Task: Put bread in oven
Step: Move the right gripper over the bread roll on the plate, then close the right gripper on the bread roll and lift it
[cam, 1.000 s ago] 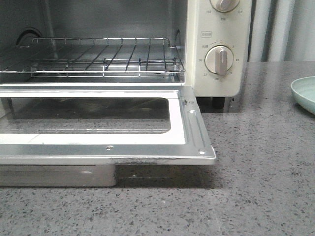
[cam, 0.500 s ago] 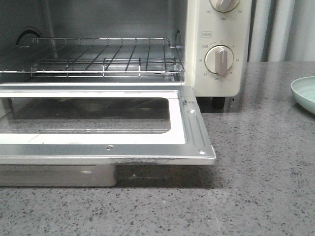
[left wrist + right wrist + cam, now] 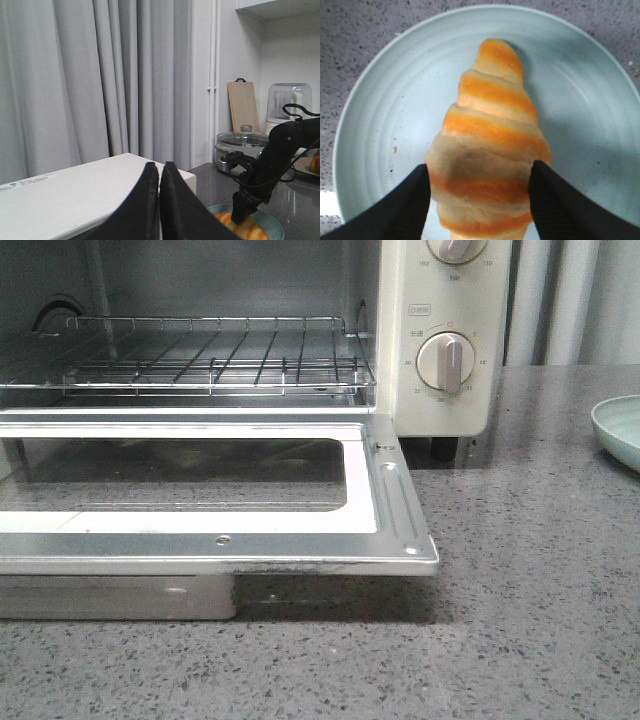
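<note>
The bread (image 3: 490,145), a striped croissant roll, lies in a pale green plate (image 3: 380,125). My right gripper (image 3: 479,172) straddles its wide middle, with both fingers pressed against its sides. The left wrist view shows the right gripper (image 3: 240,212) down on the bread (image 3: 245,231) in the plate (image 3: 274,229). The oven (image 3: 400,390) stands with its glass door (image 3: 390,500) folded down flat and its wire rack (image 3: 210,355) bare. My left gripper (image 3: 159,167) is shut and empty, raised above the oven's white top (image 3: 75,195).
The plate's rim (image 3: 620,430) shows at the right edge of the front view, on the grey speckled counter (image 3: 520,540). Behind are a lidded pot (image 3: 245,145), a wooden board (image 3: 243,105), a blender (image 3: 289,102) and grey curtains.
</note>
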Controlling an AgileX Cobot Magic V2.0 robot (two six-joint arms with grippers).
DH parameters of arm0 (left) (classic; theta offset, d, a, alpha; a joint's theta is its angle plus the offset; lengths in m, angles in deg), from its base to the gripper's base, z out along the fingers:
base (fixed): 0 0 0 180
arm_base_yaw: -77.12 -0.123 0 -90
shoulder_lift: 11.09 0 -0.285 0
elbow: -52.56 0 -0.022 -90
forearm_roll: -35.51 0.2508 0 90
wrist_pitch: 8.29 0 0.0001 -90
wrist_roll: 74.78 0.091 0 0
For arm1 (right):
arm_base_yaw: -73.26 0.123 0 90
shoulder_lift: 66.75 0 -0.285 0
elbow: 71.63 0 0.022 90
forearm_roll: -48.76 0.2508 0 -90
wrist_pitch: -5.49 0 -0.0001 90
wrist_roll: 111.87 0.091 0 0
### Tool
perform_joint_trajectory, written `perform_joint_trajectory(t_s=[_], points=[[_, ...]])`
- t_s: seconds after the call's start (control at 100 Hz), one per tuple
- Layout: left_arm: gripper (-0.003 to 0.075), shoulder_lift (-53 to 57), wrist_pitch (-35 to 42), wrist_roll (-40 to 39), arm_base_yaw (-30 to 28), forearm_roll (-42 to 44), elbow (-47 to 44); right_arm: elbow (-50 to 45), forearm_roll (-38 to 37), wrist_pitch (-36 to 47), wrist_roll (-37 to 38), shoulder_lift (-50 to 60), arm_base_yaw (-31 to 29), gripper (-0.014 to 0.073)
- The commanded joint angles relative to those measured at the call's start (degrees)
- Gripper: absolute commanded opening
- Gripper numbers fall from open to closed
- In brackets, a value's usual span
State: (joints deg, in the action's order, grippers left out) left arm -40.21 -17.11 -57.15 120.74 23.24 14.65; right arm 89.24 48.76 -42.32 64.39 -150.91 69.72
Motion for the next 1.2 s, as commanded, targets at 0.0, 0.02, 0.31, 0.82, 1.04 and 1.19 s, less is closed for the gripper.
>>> perform_joint_trajectory(t_s=[0.0, 0.02, 0.31, 0.82, 1.04, 1.19], points=[[-0.0021, -0.3, 3.7, -0.1, 0.5, -0.4, 1.8, 2.0, -1.1, 1.8, -0.5, 0.2, 0.0, 0.0391], [-0.0021, -0.3, 3.7, -0.1, 0.5, -0.4, 1.8, 2.0, -1.4, 1.8, -0.5, 0.1, 0.0, 0.0391], [-0.0021, -0.3, 3.8, -0.1, 0.5, -0.4, 1.8, 2.0, -1.5, 0.1, -0.5, -2.5, 0.0, 0.0386], [-0.0021, 3.1, 8.8, -0.1, 0.5, -0.1, 2.0, 2.6, -1.2, -4.6, -0.5, -1.5, 0.0, -0.0069], [-0.0021, 5.8, 5.9, -0.1, 0.5, 3.6, 5.0, 5.1, -1.2, -9.7, -0.5, 6.7, 4.0, -0.0069], [-0.0022, 6.5, 6.1, -0.1, 0.5, 3.4, 5.2, 5.9, -1.2, -17.2, -1.2, 14.4, 8.1, -0.0069]])
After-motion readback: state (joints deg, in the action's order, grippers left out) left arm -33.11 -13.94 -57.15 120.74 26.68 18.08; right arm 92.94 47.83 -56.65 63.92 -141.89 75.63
